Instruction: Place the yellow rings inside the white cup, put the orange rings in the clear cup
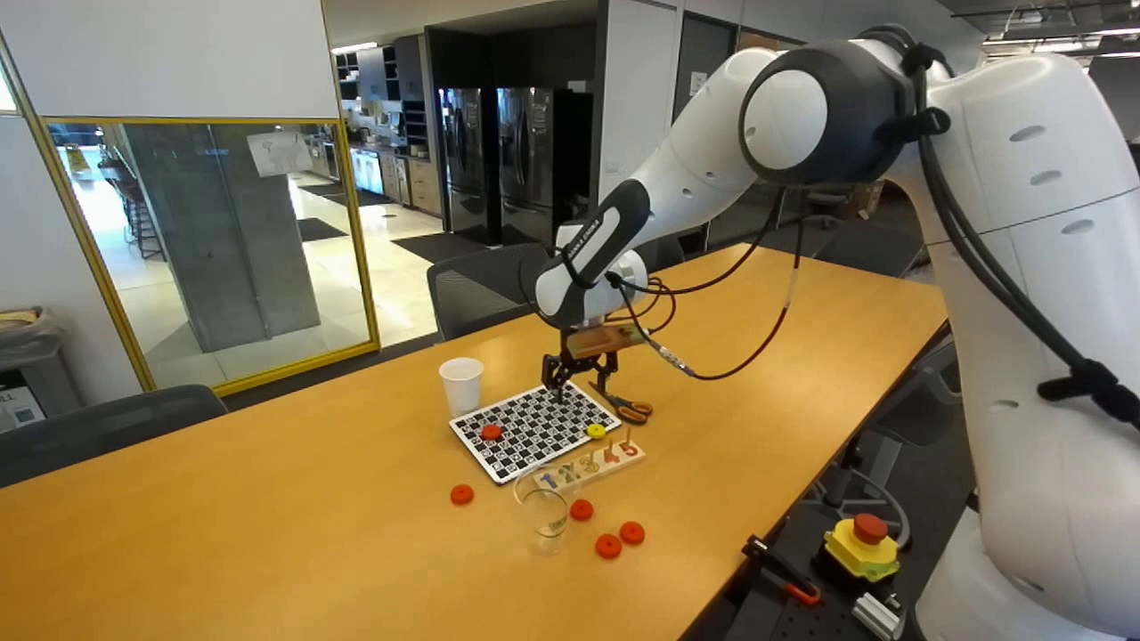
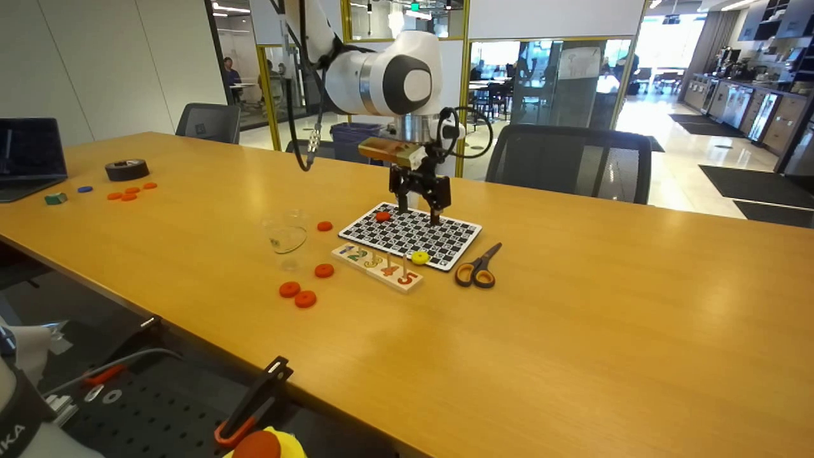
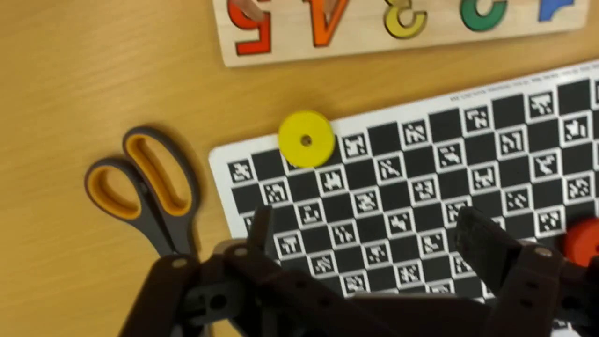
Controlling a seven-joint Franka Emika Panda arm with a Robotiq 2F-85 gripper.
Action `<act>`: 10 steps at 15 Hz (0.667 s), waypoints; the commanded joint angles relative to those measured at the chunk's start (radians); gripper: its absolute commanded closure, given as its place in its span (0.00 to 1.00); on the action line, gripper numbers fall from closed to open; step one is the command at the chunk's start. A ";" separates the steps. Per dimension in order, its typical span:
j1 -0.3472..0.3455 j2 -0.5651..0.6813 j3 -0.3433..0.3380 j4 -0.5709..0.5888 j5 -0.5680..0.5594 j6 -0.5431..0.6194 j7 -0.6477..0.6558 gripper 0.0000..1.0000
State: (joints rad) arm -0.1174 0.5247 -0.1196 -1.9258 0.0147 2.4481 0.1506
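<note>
A yellow ring (image 3: 292, 145) lies on the edge of the checkerboard; it also shows in both exterior views (image 1: 596, 431) (image 2: 420, 257). An orange ring (image 1: 492, 432) lies on the board, cut off at the right of the wrist view (image 3: 582, 241). Several more orange rings (image 1: 608, 546) (image 2: 324, 270) lie on the table around the clear cup (image 1: 545, 525) (image 2: 286, 238). The white cup (image 1: 462, 387) stands by the board's far corner; in an exterior view it is mostly hidden behind the gripper (image 2: 418, 213). My gripper (image 3: 365, 224) is open and empty above the board, beside the yellow ring.
The checkerboard (image 1: 534, 427) lies flat. Scissors (image 3: 159, 201) lie beside it, and a numbered peg board (image 2: 378, 267) lies along its near edge. A tape roll (image 2: 127, 169), small orange discs (image 2: 131, 190) and a laptop (image 2: 28, 159) are farther along the table.
</note>
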 commanded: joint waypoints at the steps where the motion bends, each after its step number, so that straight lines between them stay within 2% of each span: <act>1: -0.060 -0.066 0.030 -0.154 0.053 0.069 -0.133 0.00; 4: -0.089 -0.051 0.045 -0.194 0.082 0.096 -0.196 0.00; 10: -0.066 -0.001 0.037 -0.165 0.067 0.116 -0.163 0.00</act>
State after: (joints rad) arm -0.1913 0.5184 -0.0877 -2.0984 0.0667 2.5347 -0.0140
